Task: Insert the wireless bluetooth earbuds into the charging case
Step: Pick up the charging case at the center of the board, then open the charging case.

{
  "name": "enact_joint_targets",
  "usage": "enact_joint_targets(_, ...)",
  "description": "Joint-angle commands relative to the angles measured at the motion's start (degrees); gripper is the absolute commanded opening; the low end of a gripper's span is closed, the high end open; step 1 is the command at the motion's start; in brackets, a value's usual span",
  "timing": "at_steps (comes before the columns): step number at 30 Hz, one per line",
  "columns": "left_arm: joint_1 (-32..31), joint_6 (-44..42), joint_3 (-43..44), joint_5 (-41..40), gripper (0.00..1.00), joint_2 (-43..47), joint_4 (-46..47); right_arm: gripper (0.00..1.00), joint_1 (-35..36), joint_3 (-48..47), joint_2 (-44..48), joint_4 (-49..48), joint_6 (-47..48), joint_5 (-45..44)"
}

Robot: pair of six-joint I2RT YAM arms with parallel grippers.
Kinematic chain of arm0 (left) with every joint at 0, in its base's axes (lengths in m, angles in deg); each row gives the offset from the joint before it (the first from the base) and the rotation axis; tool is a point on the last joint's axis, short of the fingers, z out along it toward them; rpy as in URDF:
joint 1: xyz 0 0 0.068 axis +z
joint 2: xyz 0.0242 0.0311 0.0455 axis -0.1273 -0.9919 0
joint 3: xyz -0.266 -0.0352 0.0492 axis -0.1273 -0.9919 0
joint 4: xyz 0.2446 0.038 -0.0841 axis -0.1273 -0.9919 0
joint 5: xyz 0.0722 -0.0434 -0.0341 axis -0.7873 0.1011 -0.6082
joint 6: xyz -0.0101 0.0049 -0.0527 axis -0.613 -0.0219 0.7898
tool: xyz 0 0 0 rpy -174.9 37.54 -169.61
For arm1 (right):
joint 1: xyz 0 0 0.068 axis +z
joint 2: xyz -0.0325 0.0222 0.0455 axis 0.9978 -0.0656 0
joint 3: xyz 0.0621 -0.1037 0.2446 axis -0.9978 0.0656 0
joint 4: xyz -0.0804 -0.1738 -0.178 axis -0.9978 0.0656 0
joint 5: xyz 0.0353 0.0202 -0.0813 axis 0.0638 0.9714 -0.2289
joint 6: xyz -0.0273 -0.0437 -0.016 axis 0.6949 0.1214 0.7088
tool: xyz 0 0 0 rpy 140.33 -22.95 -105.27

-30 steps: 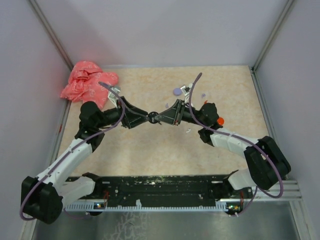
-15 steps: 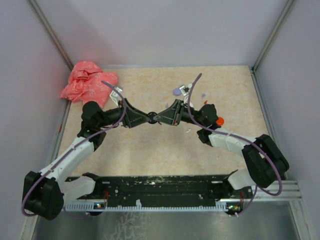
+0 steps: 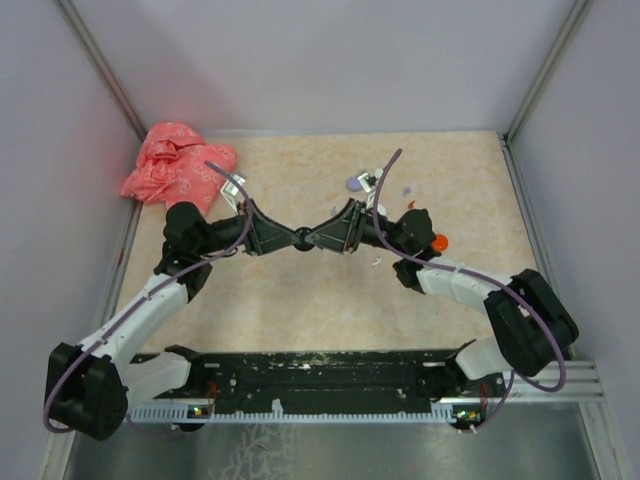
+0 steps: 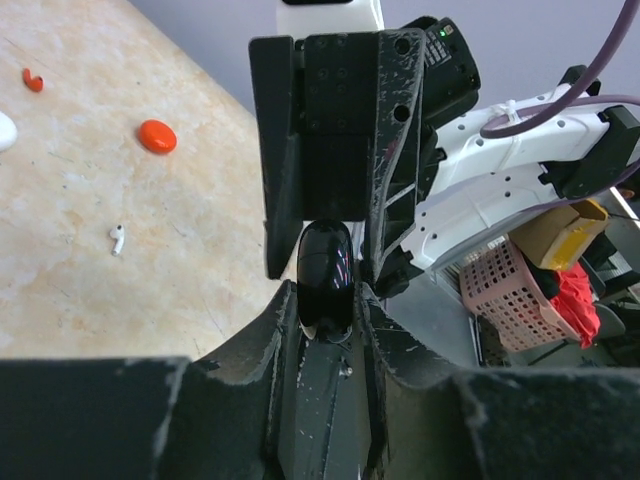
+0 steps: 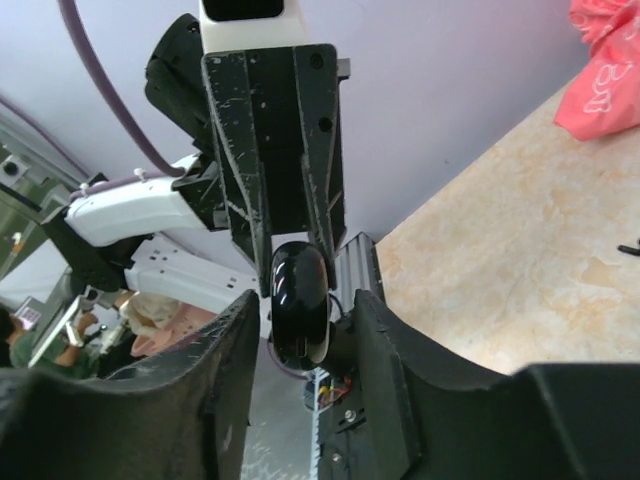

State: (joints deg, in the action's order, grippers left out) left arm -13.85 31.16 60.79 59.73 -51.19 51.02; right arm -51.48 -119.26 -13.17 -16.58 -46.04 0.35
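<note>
1. Top external view: the two arms met tip to tip above the middle of the surface (image 3: 300,330), with a black charging case (image 3: 303,238) held off it between them.
2. From the left wrist, the left fingers (image 4: 272,345) were pinching the case's near end, both pads pressed against its glossy sides.
3. From the right wrist, the right fingers (image 5: 225,360) stood a little spread around the other end. A thin gap showed on each side of the case, so they looked loose rather than clamped.
4. The case lay end to end along the line of the two arms, and I could not tell whether its lid was open or shut.
5. A white earbud (image 4: 117,238) lay loose on the surface, right of the middle and well apart from the case.
6. An orange-red disc (image 4: 157,135) lay further toward the right edge, and a lilac disc (image 3: 354,183) sat nearer the far edge.
7. A tiny orange-red piece (image 4: 33,80) lay beyond the disc, too small to make out.
8. A crumpled pink bag (image 3: 175,170) filled the far left corner.
</note>
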Motion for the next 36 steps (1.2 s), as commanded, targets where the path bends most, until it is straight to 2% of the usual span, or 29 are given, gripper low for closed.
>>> enact_joint_targets(1,-0.05,-2.85,1.73,-0.74,0.09,2.68,-5.33,0.49,0.90,-0.53,4.82,2.68,7.59,-2.17)
enact_joint_targets(4,-0.16,-5.12,3.17,-3.88,0.03,3.95,-11.34,0.65,0.87,-0.32,8.77,9.93,16.05,-3.73)
enact_joint_targets(5,-0.17,-5.71,3.64,-5.59,0.00,4.38,-13.89,0.65,0.87,0.07,10.16,11.60,19.37,-5.02)
enact_joint_targets(9,-0.19,-6.51,5.49,-10.99,0.00,5.89,-21.68,0.66,0.84,3.55,16.24,14.25,31.85,-8.58)
enact_joint_targets(12,-0.17,-6.42,7.64,-14.73,0.00,6.56,-26.91,0.73,0.83,6.66,20.05,14.56,40.39,-11.63)
enact_joint_targets(17,-0.22,-4.48,11.26,-21.09,0.00,7.34,-33.16,0.73,1.08,2.84,22.15,27.49,56.58,-13.00)
enact_joint_targets(20,-0.44,-2.23,12.57,-25.23,0.00,7.53,-35.56,0.73,2.59,4.18,22.97,26.38,66.58,-14.74)
enact_joint_targets(27,-1.23,8.15,15.92,-33.98,0.00,6.33,-43.98,0.73,10.54,4.87,21.51,24.09,89.09,-26.46)
enact_joint_targets(36,-2.40,20.00,16.20,-35.64,0.00,4.20,-46.09,0.70,16.04,3.66,13.57,14.02,100.01,-31.59)
